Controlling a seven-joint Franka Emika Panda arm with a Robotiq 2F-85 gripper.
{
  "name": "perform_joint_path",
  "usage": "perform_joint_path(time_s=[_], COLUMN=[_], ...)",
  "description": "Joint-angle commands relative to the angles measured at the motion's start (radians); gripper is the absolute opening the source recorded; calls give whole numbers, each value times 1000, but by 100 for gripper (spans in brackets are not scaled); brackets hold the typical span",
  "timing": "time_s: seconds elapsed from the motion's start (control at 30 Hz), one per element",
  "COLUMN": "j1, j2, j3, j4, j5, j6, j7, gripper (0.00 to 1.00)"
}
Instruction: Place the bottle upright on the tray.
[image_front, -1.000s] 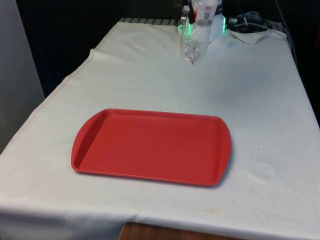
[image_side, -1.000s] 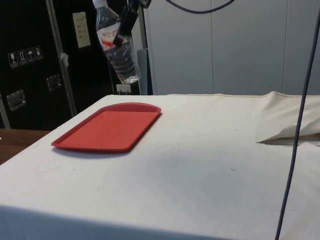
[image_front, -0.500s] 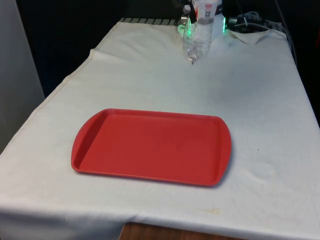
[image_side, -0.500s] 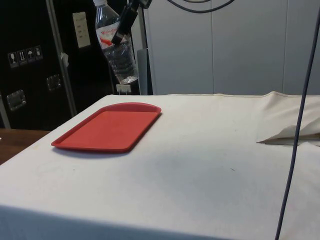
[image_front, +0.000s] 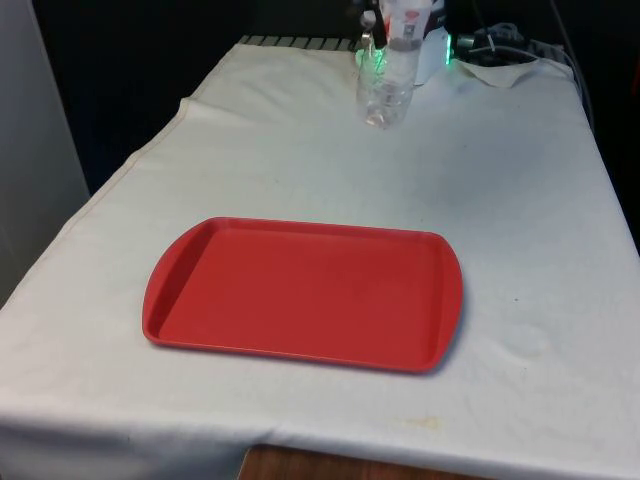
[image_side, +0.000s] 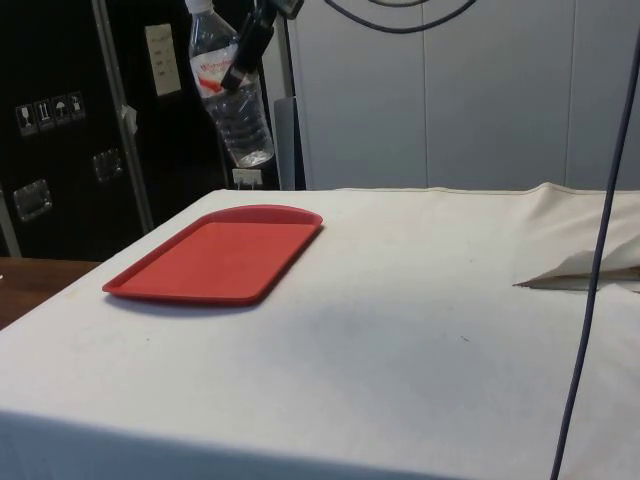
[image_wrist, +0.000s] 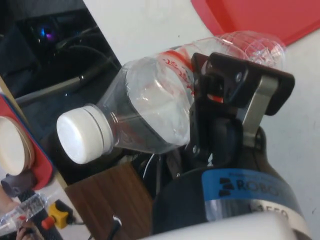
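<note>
One bottle (image_side: 233, 92) pinched in the fingers (image_side: 247, 48), above one red tray (image_front: 300, 293).

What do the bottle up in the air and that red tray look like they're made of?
The bottle looks like thin clear plastic: you see through it, its lower body is ribbed, and it has a white screw cap and a red-printed label. The tray seems to be moulded hard plastic, one even red with a smooth, slightly dull surface and a raised rounded rim.

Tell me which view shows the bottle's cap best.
The wrist view: the white cap faces the camera, close and whole. The side view shows it small at the bottle's top edge. In the front view the bottle's top is cut off.
</note>
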Motion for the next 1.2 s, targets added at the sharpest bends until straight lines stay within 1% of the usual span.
perform_joint_path(time_s=[0.0,0.07,0.13,0.2,0.23,0.27,0.43,0.47,0.5,0.7,0.73,0.77,0.8,1.0,1.03,1.07,1.17], j1=[5,7,8,11,5,12,16,9,16,20,20,13,20,20,15,20,19], j2=[1,6,7,10,14,11,16,21,17,37,42,48,47,82,84,92,107], j3=[3,4,5,6,3,7,13,10,14,18,18,14,19,21,14,21,22], j4=[-2,-5,-5,-8,-7,-9,-15,-16,-16,-23,-24,-28,-24,-17,-26,-15,-11], j5=[16,20,21,23,1,24,31,5,32,55,60,25,63,81,45,85,91], j6=[33,59,67,92,69,99,147,128,154,193,198,183,203,234,219,243,258], j7=[-12,-15,-15,-17,-1,-17,-20,-1,-20,-24,-25,-2,-25,-26,-3,-25,-24], gripper=[36,36,36,36,36,36,36,36,36,36,36,36,36,36,36,36,36])
